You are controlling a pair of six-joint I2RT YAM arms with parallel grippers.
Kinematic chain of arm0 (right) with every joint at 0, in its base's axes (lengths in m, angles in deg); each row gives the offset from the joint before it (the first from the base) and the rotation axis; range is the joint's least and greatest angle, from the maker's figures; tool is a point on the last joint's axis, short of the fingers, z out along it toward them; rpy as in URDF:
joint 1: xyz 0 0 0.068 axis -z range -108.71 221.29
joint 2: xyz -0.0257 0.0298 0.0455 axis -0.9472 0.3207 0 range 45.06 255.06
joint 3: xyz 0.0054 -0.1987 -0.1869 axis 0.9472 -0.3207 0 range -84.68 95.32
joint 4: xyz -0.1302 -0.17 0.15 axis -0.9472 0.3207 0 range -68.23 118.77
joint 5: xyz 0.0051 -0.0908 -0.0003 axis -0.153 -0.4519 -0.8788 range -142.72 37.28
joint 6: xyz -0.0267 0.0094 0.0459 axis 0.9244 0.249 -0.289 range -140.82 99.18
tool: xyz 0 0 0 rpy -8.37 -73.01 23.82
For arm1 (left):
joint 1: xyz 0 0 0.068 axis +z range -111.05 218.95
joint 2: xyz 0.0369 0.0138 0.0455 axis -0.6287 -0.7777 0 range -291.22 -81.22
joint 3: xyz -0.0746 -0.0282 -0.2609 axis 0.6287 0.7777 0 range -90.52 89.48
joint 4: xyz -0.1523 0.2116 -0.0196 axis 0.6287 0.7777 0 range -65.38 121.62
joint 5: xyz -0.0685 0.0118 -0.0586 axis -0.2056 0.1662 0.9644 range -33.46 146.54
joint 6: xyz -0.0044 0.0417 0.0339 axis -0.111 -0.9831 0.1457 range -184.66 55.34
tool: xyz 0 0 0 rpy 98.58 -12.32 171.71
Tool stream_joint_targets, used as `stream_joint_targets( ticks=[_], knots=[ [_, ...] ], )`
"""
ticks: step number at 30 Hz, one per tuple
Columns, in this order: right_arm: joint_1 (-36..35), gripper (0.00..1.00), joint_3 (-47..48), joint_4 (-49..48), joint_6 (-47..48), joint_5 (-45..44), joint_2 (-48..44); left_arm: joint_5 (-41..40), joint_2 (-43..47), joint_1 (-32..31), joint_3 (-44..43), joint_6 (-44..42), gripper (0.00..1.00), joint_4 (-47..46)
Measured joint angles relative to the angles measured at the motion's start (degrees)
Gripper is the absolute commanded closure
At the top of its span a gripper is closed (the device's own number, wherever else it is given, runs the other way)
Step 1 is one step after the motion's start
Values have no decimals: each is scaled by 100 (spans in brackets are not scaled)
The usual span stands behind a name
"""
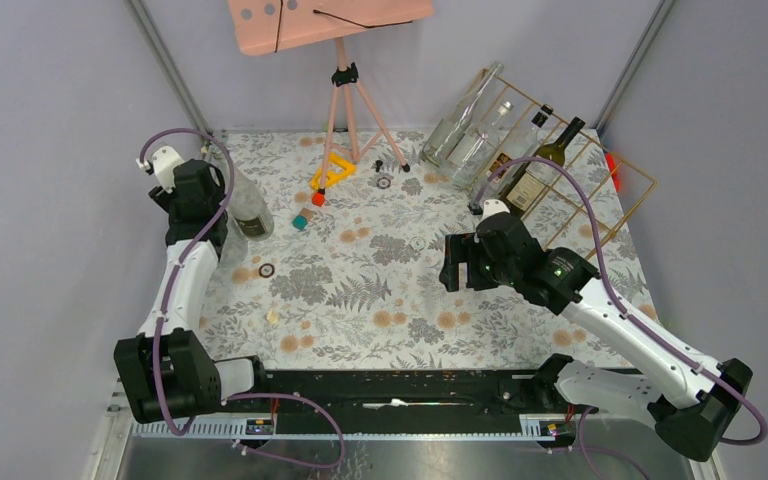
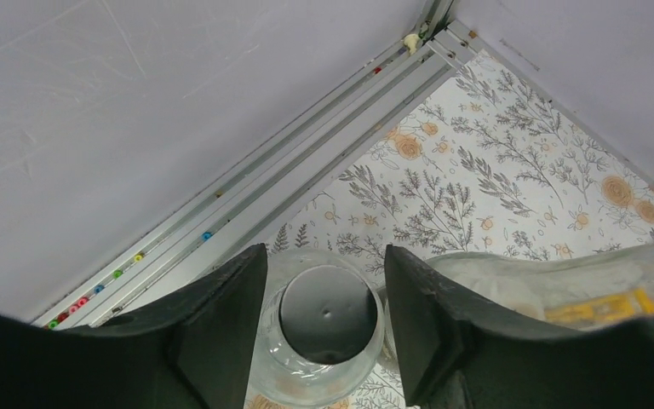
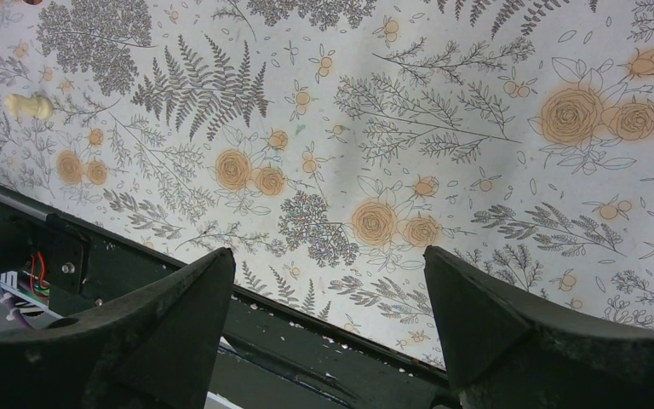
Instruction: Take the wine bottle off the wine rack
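The wine rack (image 1: 600,185), a slanted gold wire frame, stands at the far right. It holds three clear bottles (image 1: 465,130) and a dark green wine bottle (image 1: 545,165) with a pale label, necks pointing up and back. My left gripper (image 1: 203,222) is at the far left. In the left wrist view it (image 2: 325,253) is open around a clear glass bottle (image 2: 328,319), seen end-on between the fingers. A second clear, labelled bottle (image 1: 250,212) stands right beside it (image 2: 562,285). My right gripper (image 1: 450,262) hangs open and empty over the table's middle (image 3: 329,254).
A pink tripod stand (image 1: 345,90) is at the back centre. A yellow triangle (image 1: 332,172), a red cube (image 1: 317,199) and a teal cube (image 1: 301,221) lie near it. The left wall and corner rail (image 2: 247,196) are close to the left gripper. The black base rail (image 3: 306,341) is under the right gripper.
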Motion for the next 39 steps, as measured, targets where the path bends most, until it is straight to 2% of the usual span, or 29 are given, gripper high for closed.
stream_joint_targets(
  ticks=[3,6,9,19,28,33,39],
  knots=[
    [0,11,0,2,9,-2,-20,4,87,0,-2,35,29,94],
    [0,11,0,4,9,-2,-35,0,249,0,-9,66,9,302],
    [0,11,7,11,9,-7,-37,-24,509,0,-33,107,2,538],
    [0,11,101,114,-15,-63,-42,-37,1703,0,-389,323,1,1475],
    [0,11,376,199,-170,-210,85,577,2765,-94,-612,376,1,2470],
    [22,11,680,284,-240,-264,455,748,2994,-885,-625,400,1,2850],
    [199,11,927,315,-328,-181,944,332,3038,-2793,-313,509,1,3021]
  ],
)
